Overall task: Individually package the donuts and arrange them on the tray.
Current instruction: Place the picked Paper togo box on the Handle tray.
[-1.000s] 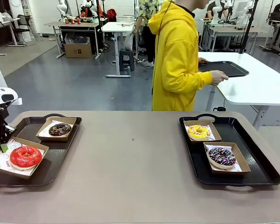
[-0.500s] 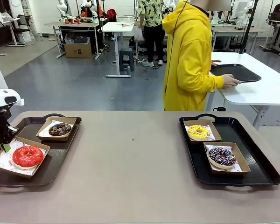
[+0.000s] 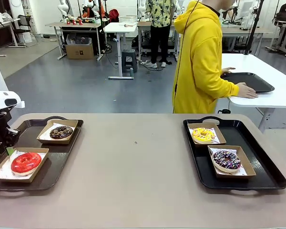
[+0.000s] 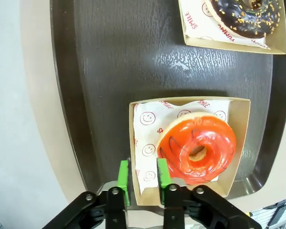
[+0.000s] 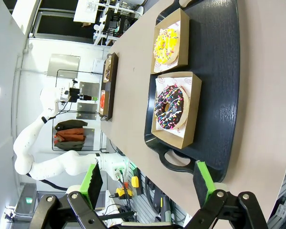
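Four donuts: all boxed singly, two per tray, both trays flat on the counter (image 3: pixel 133 181).
Red donut (image 4: pixel 198 149): sits in its box (image 4: pixel 240 143) at the near end of the left tray (image 4: pixel 114 62); sprinkled chocolate donut (image 4: pixel 243 16) boxed farther along the same tray.
Yellow donut (image 3: pixel 203 135) and dark sprinkled donut (image 3: pixel 227 160): boxed on the right tray (image 3: pixel 267 176), touching nothing else.
Left gripper (image 4: pixel 142 177): green pads straddle the left wall of the red donut's box with narrow gaps either side (contact cannot be told from the wrist view); nothing is being lifted.
Risk 1: if the left gripper is raised at an angle, the box wall could be snagged by a pad and the box dragged or tipped, with the donut slid onto the tray.
Risk 2: the paper liner could be caught with the wall and pulled out from under the donut.
Right gripper (image 5: pixel 148 183): pads wide apart, nothing held, hovering well clear beyond the near end of the right tray.
Person (image 3: pixel 200 62): turned away at another table, hands on a separate tray (no involvement judged at this point).
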Action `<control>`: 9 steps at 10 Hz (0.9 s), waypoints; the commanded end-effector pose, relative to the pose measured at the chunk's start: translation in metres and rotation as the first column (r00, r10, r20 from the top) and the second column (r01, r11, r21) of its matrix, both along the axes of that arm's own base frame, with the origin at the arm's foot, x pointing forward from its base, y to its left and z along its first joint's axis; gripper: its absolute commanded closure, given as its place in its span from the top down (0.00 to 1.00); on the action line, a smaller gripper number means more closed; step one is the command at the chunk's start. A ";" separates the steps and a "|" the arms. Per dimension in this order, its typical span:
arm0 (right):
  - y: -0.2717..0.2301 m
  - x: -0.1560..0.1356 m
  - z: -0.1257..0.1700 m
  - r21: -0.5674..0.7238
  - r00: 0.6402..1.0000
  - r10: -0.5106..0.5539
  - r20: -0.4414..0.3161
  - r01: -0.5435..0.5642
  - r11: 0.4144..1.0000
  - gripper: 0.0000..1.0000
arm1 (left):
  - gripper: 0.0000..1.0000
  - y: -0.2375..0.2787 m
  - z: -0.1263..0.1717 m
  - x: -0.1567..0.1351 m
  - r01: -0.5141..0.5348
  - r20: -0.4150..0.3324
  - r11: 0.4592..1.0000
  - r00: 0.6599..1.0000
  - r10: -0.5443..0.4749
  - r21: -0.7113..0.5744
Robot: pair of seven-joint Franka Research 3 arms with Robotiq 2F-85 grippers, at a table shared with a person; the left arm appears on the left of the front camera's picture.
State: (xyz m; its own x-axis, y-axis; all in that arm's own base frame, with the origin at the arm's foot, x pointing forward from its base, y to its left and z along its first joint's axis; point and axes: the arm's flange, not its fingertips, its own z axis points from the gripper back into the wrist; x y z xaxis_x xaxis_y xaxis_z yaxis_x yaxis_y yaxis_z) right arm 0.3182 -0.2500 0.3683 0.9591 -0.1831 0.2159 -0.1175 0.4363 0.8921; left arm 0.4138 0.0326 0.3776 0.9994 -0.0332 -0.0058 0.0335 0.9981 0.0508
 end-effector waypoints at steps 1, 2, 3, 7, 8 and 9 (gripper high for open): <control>0.002 -0.002 0.002 0.009 1.000 -0.001 0.011 0.001 1.000 1.00 | 1.00 0.003 0.003 -0.002 -0.006 -0.001 1.000 1.000 0.006 0.023; 0.002 -0.002 0.002 0.009 1.000 -0.001 0.011 0.001 1.000 1.00 | 0.80 0.003 0.005 -0.004 -0.010 -0.010 1.000 1.000 0.010 0.017; 0.002 -0.002 0.002 0.009 1.000 -0.001 0.011 0.001 1.000 1.00 | 1.00 0.003 0.009 -0.006 -0.008 -0.015 1.000 1.000 0.008 -0.006; 0.002 -0.002 0.002 0.009 1.000 -0.001 0.011 0.001 1.000 1.00 | 1.00 0.012 0.026 -0.009 0.042 -0.009 0.988 0.999 -0.044 -0.150; 0.002 -0.002 0.002 0.009 1.000 -0.001 0.011 0.001 1.000 1.00 | 1.00 0.020 0.037 -0.008 0.102 0.029 0.964 0.995 -0.098 -0.244; 0.002 -0.002 0.002 0.009 1.000 -0.001 0.011 0.001 1.000 1.00 | 1.00 0.032 0.051 -0.006 0.145 0.087 0.930 0.989 -0.122 -0.338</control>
State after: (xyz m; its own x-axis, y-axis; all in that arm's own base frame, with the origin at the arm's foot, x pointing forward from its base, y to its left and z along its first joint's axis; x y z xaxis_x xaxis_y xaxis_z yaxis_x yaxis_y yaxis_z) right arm 0.3182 -0.2500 0.3683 0.9591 -0.1831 0.2159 -0.1176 0.4362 0.8921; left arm 0.4071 0.0508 0.4154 0.9931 -0.1017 0.0583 0.1102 0.9798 -0.1669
